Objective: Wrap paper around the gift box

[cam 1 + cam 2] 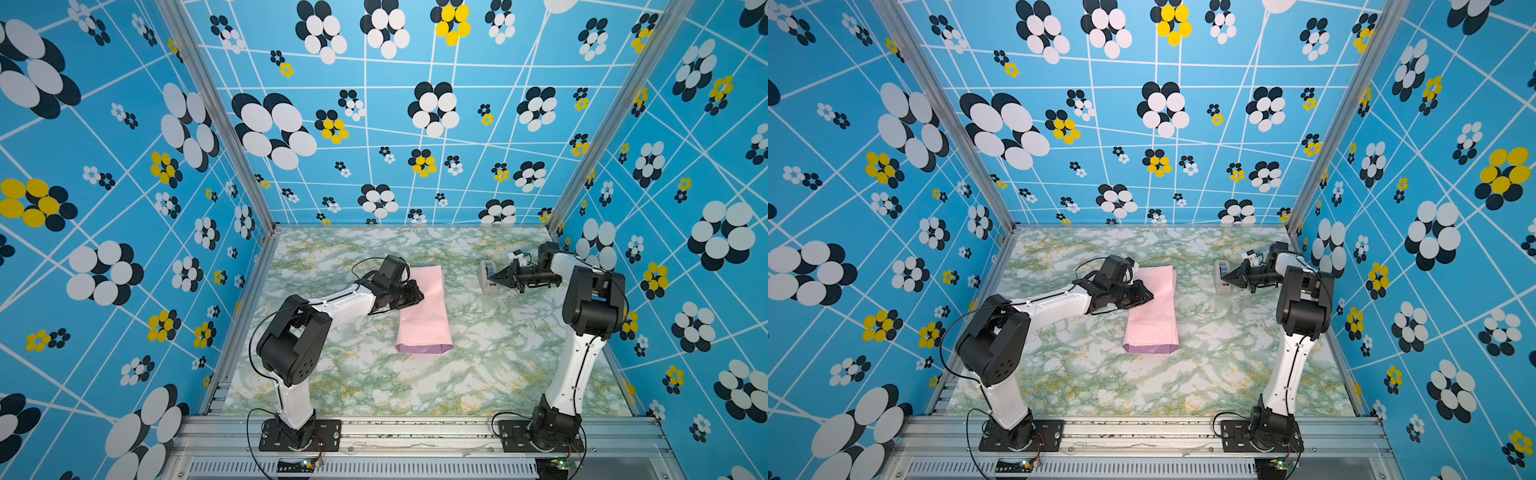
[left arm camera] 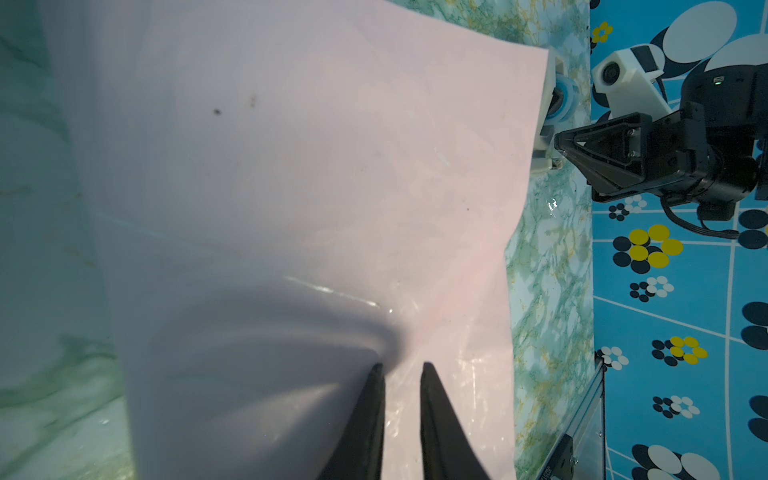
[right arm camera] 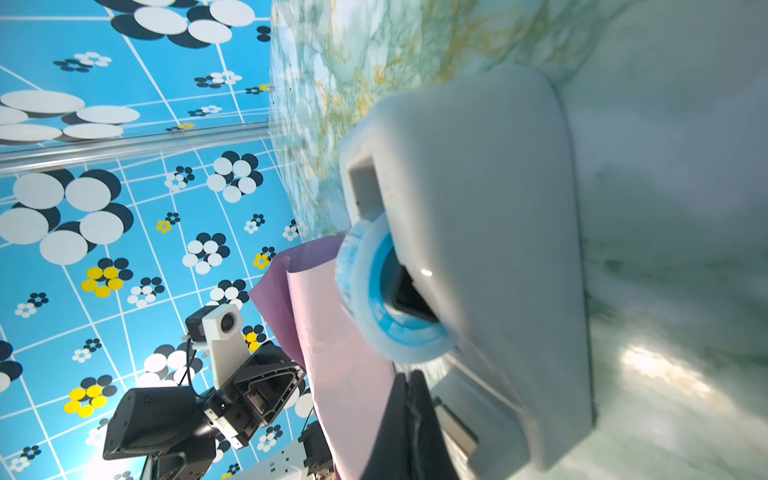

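On the paper (image 1: pixel 424 320), at its 10 o'clock edge, the left claw (image 2: pixel 401 365) presses with jaws a little apart, gripping nothing. The right claw (image 1: pixel 492 276), jaws together, is at the tape dispenser (image 1: pixel 483 270) near 2 o'clock, which holds a blue-cored roll (image 3: pixel 361 291). The paper lies folded at the centre of the worktop (image 1: pixel 457 374); the gift box is not visible, probably wrapped inside. Seemingly the seam is held down; next, a tape strip must be pulled.

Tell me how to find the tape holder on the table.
Look at the green marbled table, toward its far right part, where the right gripper points. At its tip sits the tape holder, a small white-grey block holding a blue-rimmed roll. The only other loose thing is the big pink paper, nearer the middle.
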Robot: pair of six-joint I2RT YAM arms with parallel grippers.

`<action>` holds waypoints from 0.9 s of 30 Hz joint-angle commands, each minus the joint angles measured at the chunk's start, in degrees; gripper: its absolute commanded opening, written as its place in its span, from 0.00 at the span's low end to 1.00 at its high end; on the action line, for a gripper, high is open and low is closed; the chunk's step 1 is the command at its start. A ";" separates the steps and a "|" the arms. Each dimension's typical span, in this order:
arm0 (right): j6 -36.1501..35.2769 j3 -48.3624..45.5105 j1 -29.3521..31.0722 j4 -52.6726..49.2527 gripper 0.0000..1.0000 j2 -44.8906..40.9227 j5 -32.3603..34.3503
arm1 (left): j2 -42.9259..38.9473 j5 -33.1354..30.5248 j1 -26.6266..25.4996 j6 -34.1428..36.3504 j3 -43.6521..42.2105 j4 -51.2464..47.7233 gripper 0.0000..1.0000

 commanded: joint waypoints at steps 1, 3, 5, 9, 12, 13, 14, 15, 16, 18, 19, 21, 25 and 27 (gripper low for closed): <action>4.32 -1.15 -0.43 1.86 0.00 -4.20 -4.88 | 1.69 -3.18 -0.20 0.28 -2.47 -4.73 0.20; 5.26 -1.53 -0.54 2.24 0.00 -4.61 -5.19 | 1.69 -3.24 -0.19 0.27 -2.55 -4.72 0.20; 5.74 -2.05 -0.54 2.56 0.00 -5.01 -5.77 | 1.66 -3.28 -0.22 0.15 -2.74 -4.57 0.20; 7.51 -3.59 -0.63 4.20 0.00 -6.22 -6.88 | 1.69 -3.30 -0.13 0.09 -2.85 -4.37 0.20; 9.03 -4.52 -0.69 5.89 0.00 -7.11 -7.77 | 1.69 -3.24 -0.19 0.13 -2.93 -4.29 0.20; 9.38 -4.55 -0.72 6.10 0.00 -7.36 -7.91 | 1.68 -3.21 -0.20 0.13 -2.96 -4.24 0.20; 9.52 -4.60 -0.72 6.30 0.00 -7.60 -8.13 | 1.67 -3.24 -0.19 0.13 -3.01 -4.22 0.20; 9.65 -4.61 -0.72 6.27 0.00 -7.67 -8.35 | 1.69 -3.29 -0.19 0.13 -3.05 -4.20 0.20; 9.63 -4.63 -0.71 6.07 0.00 -7.91 -8.29 | 1.66 -3.33 -0.20 0.13 -3.11 -4.20 0.20; 9.14 -4.66 -0.72 4.94 0.00 -8.28 -8.06 | 1.69 -3.32 -0.19 0.11 -3.24 -4.11 0.20; 8.48 -4.69 -0.77 3.87 0.00 -8.50 -7.56 | 1.67 -3.41 -0.19 0.13 -3.34 -4.11 0.20; 6.69 -4.70 -0.81 1.24 0.00 -9.02 -6.16 | 1.69 -3.49 -0.19 0.04 -3.54 -4.02 0.20; 3.23 -6.10 -0.86 -3.39 0.00 -10.46 -3.23 | 1.68 -3.40 -0.19 0.08 -3.70 -4.02 0.20; 2.53 -7.84 -0.94 -3.98 0.00 -11.67 -2.16 | 1.69 -3.46 -0.19 0.06 -3.76 -3.93 0.20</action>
